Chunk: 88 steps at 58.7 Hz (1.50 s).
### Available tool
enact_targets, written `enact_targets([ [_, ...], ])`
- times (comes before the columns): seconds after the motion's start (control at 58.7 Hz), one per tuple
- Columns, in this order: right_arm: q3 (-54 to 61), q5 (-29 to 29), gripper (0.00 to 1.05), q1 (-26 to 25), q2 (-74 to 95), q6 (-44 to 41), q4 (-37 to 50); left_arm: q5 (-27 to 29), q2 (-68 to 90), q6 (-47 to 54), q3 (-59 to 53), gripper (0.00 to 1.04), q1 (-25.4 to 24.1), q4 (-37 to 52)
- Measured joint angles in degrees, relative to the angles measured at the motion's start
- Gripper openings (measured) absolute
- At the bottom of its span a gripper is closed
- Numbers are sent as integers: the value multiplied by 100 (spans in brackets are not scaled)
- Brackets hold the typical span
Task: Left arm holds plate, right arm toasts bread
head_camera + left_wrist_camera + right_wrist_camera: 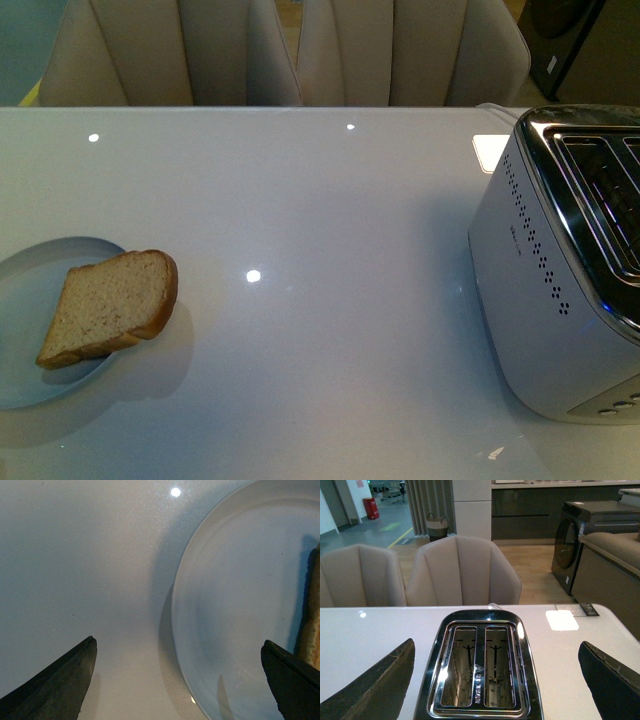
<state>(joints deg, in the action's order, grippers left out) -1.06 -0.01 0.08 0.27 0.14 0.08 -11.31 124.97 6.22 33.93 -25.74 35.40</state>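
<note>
L claw (178,641) is released, black fingers (55,685) spread wide, hanging over the plate (235,605) rim: one finger over bare table (75,555), the other over the plate's inside, just beside the bread (312,625). Can't tell if either finger touches anything.

R claw (496,642) is likewise released and spread wide. It hangs above the toaster (480,670), w/ both slots (477,665) showing between my fingers and wire racks visible inside.

Front view: the pale blue-grey plate (30,300) sits at the table's (320,200) left edge, partly cut off by the frame. The bread (110,305) lies on it, its rounded crust end poking past the rim toward the toaster (545,290), which stands at far right, well apart from the plate. Beige chairs (180,50) stand beyond the table.
</note>
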Motion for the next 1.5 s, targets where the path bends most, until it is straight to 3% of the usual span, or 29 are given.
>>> enact_targets([
  [0.426, 0, 2, 96, 0, 0, 2, 0, 234, 896, 20, 439, 95, 361, 136],
  [0.562, 0, 2, 96, 0, 0, 2, 0, 251, 942, 9, 514, 63, 420, 101],
  [0.988, 0, 0, 96, 0, 0, 2, 0, -155, 804, -487, 568, 5, 236, -308],
  [1.499, 0, 0, 96, 0, 0, 2, 0, -774, -55, -1458, 245, 3, -258, -769],
])
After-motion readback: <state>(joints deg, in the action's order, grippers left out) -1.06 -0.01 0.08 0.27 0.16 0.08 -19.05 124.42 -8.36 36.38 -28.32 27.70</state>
